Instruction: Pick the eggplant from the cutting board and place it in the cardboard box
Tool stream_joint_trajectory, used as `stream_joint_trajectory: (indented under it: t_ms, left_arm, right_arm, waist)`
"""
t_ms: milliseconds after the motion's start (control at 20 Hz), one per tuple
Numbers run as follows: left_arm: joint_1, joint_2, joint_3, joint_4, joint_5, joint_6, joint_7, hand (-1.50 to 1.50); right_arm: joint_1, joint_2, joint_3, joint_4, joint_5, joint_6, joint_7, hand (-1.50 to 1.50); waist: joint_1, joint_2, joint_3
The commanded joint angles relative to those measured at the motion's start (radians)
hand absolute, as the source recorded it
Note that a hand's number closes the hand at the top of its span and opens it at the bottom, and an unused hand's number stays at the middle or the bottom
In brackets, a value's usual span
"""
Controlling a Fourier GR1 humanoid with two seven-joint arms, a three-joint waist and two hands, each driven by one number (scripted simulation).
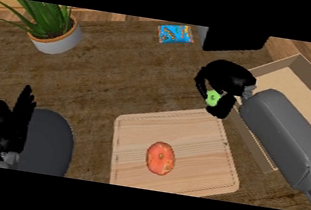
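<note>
- The right hand [223, 89] hung above the tabletop [117, 81], just beyond the cutting board's [193, 171] far right corner, fingers curled round a small object with a green end showing, presumably the eggplant [211, 98].
- The cardboard box [303, 96] lay just to that hand's right, so a short rightward carry seemed next.
- An orange round item [161, 158] sat on the board.
- The left hand [10, 123] rested open at lower left, well apart.

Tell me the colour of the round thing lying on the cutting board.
Orange-red, seen in the head view: the round thing on the cutting board.
</note>
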Motion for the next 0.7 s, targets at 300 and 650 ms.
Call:
stream_joint_trajectory:
  t_ms: [300, 650]
  left_arm:
    - [0.073, 0.020, 0.056, -0.019, 0.025, 0.013, -0.031, 0.00]
    - [0.077, 0.010, 0.040, -0.078, 0.025, 0.001, -0.048, 0.00]
  right_arm:
    - [0.145, -0.447, -0.230, -0.254, -0.157, -0.054, -0.449, 1.50]
    - [0.366, -0.763, -0.469, -0.248, -0.315, -0.058, -0.754, 1.50]
  waist:
    - [-0.071, 0.021, -0.004]
    - [-0.017, 0.062, -0.004]
